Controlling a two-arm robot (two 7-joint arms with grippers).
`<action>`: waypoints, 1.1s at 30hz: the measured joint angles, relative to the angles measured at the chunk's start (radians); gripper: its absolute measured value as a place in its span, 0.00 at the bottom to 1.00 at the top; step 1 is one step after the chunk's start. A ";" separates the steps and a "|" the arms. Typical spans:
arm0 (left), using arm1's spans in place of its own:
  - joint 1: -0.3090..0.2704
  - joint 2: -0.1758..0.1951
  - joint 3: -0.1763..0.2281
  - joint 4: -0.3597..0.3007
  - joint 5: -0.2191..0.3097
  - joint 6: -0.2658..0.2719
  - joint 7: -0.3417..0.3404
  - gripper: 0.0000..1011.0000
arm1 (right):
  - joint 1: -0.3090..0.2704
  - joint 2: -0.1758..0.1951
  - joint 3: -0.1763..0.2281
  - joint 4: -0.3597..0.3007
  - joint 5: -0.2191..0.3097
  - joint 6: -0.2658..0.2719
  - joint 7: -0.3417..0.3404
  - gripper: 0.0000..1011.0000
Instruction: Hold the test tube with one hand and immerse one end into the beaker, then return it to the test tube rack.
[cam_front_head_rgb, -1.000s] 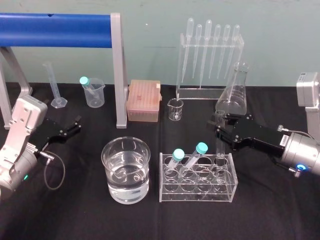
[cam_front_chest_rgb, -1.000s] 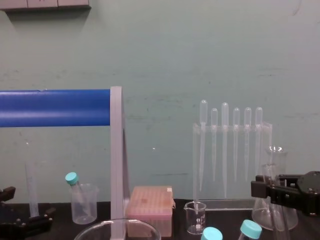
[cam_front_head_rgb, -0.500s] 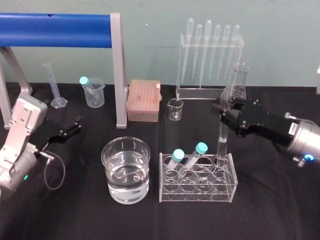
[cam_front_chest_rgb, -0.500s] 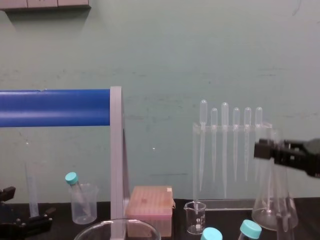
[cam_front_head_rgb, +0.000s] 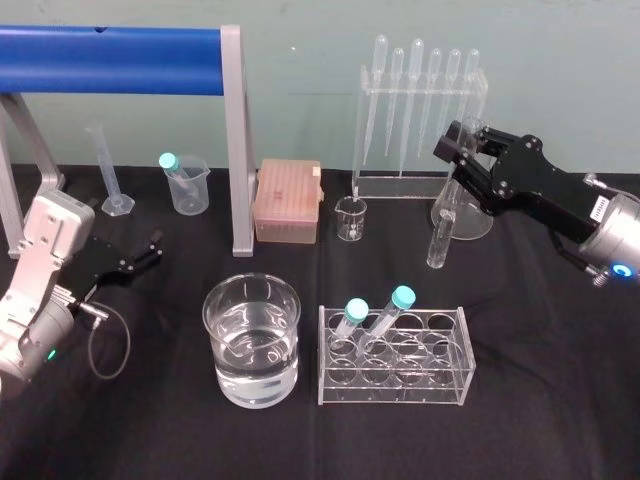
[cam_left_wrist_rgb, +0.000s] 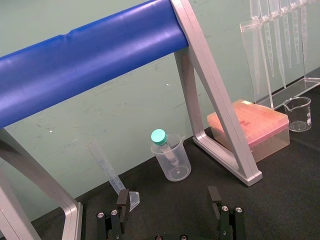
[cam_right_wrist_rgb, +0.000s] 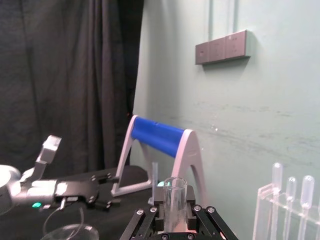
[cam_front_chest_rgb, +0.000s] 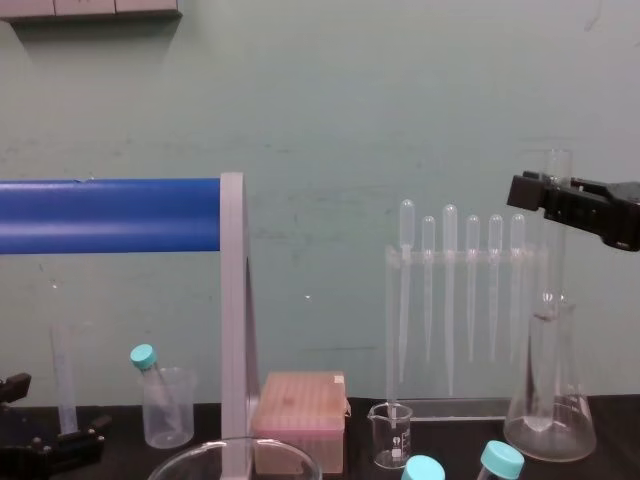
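Observation:
My right gripper (cam_front_head_rgb: 457, 150) is shut on the test tube (cam_front_head_rgb: 439, 240), a long clear glass tube hanging upright in the air above the right end of the test tube rack (cam_front_head_rgb: 400, 385) and in front of the flask. In the chest view the test tube (cam_front_chest_rgb: 555, 260) hangs from the gripper (cam_front_chest_rgb: 528, 192), high up, with its lower end clear of the table. The tube's open mouth (cam_right_wrist_rgb: 175, 192) stands between the fingers in the right wrist view. The wide beaker (cam_front_head_rgb: 211, 312), part full of water, stands left of the rack. My left gripper (cam_front_head_rgb: 148, 250) rests open at the far left, parked.
Two teal-capped tubes (cam_front_head_rgb: 378, 312) lean in the rack's left holes. Behind stand a conical flask (cam_front_head_rgb: 478, 222), a pipette stand (cam_front_head_rgb: 418, 110), a small glass beaker (cam_front_head_rgb: 351, 218), a pink tip box (cam_front_head_rgb: 288, 201), a plastic cup (cam_front_head_rgb: 188, 186), a measuring cylinder (cam_front_head_rgb: 108, 170) and a blue-barred frame (cam_front_head_rgb: 120, 47).
My right gripper has lifted the test tube straight up out of the rack's right end. The left arm has not moved.

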 joint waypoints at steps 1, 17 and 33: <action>0.000 0.000 0.000 0.000 0.000 0.000 0.000 0.99 | 0.009 -0.013 0.000 0.016 0.000 -0.003 -0.003 0.24; 0.000 0.000 0.000 0.000 0.000 0.000 0.000 0.99 | 0.038 -0.061 -0.018 0.109 -0.037 0.008 -0.038 0.24; 0.000 0.000 0.000 0.000 0.000 0.000 0.000 0.99 | 0.038 -0.059 -0.019 0.107 -0.032 0.009 -0.034 0.24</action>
